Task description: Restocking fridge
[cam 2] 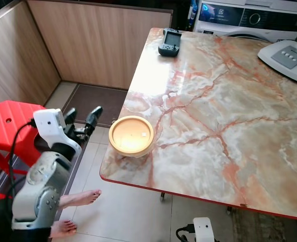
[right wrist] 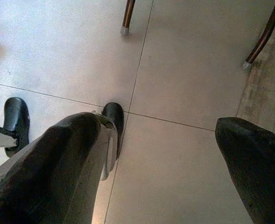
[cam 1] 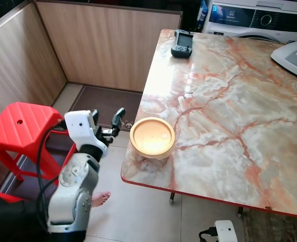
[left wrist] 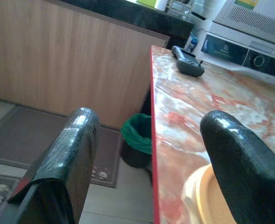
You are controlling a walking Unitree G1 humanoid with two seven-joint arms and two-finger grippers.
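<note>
Marble-patterned, cream with orange-red veining, the table (cam 1: 229, 101) has a thin red edge; its right side is cut off by the frame. We note a shallow yellow-tan bowl (cam 1: 152, 136) at the near left corner of the table, just inside the edge, upright; we cannot tell whether anything is in it. We place the left hand (cam 1: 107, 123) raised beside that corner, off the table, near the bowl but not touching it, its two black fingers (left wrist: 67, 154) spread apart with nothing between them. In the left wrist view the bowl's rim (left wrist: 195, 196) is partly hidden behind one finger. A dark handheld device (cam 1: 182, 43) lies at the far left edge of the table; we cannot read its screen. A white appliance (cam 1: 259, 17) stands behind the table, cut off at the top, and a grey-white device with buttons (cam 1: 295, 58) is cut off at the right edge. A red plastic stool (cam 1: 19, 126) stands on the floor left of the arm, and a dark mat (cam 1: 105, 103) lies by the wood-panelled wall. A person's bare foot (cam 1: 100, 198) shows under the arm, partly hidden. We see the right hand (right wrist: 160, 154) pointing down at the tiled floor (right wrist: 184, 70), fingers apart and empty. A green bin (left wrist: 137, 140) sits under the table.
</note>
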